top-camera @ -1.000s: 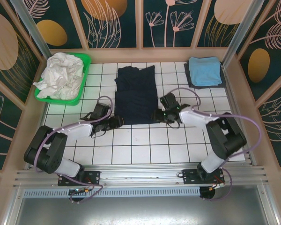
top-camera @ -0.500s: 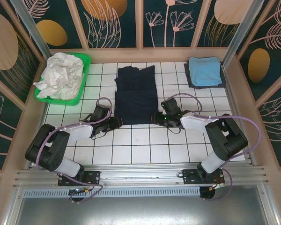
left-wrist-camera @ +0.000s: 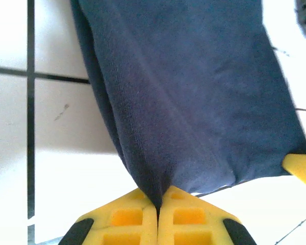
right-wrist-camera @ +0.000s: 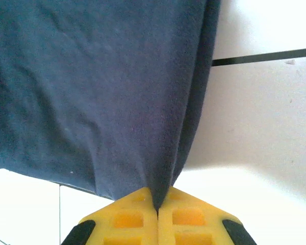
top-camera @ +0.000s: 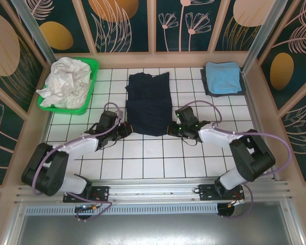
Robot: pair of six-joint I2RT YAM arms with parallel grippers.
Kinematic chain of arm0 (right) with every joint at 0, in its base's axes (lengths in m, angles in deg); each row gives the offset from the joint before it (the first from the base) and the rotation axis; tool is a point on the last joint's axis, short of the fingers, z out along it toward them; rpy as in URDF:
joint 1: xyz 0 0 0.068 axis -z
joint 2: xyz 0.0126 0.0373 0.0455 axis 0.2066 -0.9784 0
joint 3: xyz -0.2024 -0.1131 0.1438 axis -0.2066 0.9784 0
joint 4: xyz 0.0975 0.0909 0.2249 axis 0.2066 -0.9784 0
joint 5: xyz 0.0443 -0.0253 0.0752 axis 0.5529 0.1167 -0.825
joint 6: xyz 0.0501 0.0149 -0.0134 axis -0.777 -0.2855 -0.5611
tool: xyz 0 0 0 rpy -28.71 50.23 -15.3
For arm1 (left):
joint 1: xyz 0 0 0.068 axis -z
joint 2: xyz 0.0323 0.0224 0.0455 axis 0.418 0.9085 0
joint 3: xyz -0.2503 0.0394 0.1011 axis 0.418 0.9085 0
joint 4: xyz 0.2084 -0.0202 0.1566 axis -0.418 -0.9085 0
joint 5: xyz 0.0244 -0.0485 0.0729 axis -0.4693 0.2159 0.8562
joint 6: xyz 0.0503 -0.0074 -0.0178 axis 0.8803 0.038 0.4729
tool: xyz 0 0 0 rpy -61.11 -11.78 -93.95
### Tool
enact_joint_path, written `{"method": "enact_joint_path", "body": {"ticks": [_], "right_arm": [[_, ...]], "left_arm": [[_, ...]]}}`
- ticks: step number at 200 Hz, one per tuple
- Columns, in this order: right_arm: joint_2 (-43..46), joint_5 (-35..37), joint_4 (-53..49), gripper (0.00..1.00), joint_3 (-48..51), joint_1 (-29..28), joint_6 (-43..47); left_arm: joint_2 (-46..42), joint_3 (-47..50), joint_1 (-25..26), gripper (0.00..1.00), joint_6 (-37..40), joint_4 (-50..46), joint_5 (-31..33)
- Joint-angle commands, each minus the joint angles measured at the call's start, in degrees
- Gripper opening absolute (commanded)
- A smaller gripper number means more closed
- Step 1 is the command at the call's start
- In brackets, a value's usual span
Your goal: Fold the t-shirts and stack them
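Where the shirt is: You have the navy t-shirt (top-camera: 148, 102) lying in the middle of the white tiled table (top-camera: 143, 158), straight ahead of both arms.
Left jaws: Your left gripper (left-wrist-camera: 158, 196) is squeezed tight on the shirt's near left corner. The yellow fingers meet, with cloth pinched between them.
Right jaws: Your right gripper (right-wrist-camera: 158, 196) is squeezed tight on the near right corner in the same way.
Which way the shirt lies: All of the shirt lies in front of the jaws, away from the arm bases. Its long side runs from you to the far wall. The short near edge lies between your two grippers.
Which arm is nearer: Each arm is nearest its own corner, so neither has to cross over.
What the next move turns on: I think you must carry the near edge up and over, along the long side, toward the far end. Keep both corners level.
How the shirt looks: It is dark, soft and thin, already a narrow strip. Folds run out from each pinch.
Other shirts: A light blue t-shirt (top-camera: 223, 77) sits folded at the far right. A white t-shirt (top-camera: 66, 81) is bunched in the green basket (top-camera: 93, 64) at the far left.
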Motion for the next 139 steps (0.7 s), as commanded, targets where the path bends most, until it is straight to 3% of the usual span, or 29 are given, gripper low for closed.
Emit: {"method": "enact_joint_path", "body": {"ticks": [1,79,107,139], "right_arm": [[5.8,1.5,-3.5,0.0,1.9,-1.0,-1.5],[21.3,5.6,-15.4,0.0,-3.9,-4.5,-4.0],[22.1,6.7,-16.9,0.0,-8.6,-4.5,-3.2],[16.3,6.1,-17.8,0.0,-15.3,-0.5,1.3]], "left_arm": [[-6.4,2.1,0.3,0.0,-1.2,-3.8,-0.3],[-25.0,-0.6,0.5,0.0,-3.4,-14.4,0.7],[-25.0,-5.7,0.6,0.0,-2.4,-16.4,0.2],[-19.7,-14.2,0.5,0.0,1.6,-20.2,5.7]]}}
